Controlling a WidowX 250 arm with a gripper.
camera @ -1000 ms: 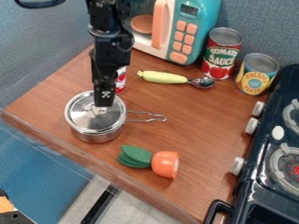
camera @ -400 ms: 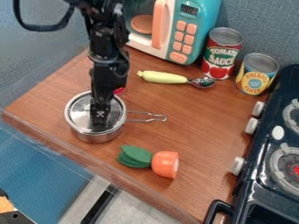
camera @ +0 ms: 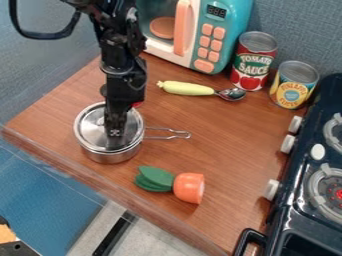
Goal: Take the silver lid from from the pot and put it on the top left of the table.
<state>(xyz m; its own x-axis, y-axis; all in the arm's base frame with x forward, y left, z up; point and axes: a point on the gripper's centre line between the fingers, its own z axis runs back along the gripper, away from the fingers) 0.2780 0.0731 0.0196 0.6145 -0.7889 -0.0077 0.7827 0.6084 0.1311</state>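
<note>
Lid (camera: 90, 122), with the gripper (camera: 115, 136) over its middle; whether the jaws are apart, together or clamped on it cannot be told. Since the earliest view the gripper has come down to the lid, with only a slight shift between the last two views; this suggests that the grasp is in hand and the transfer to the table's top left yet to come. Round, silver and shiny, the lid lies on the pot (camera: 110, 156), roughly level, partly hidden by the gripper; any small lift cannot be made out. Outward on the table (camera: 227, 130) lie the pot's wire handle (camera: 167, 134), a toy carrot (camera: 189, 188) and a spoon (camera: 187, 88).
</note>
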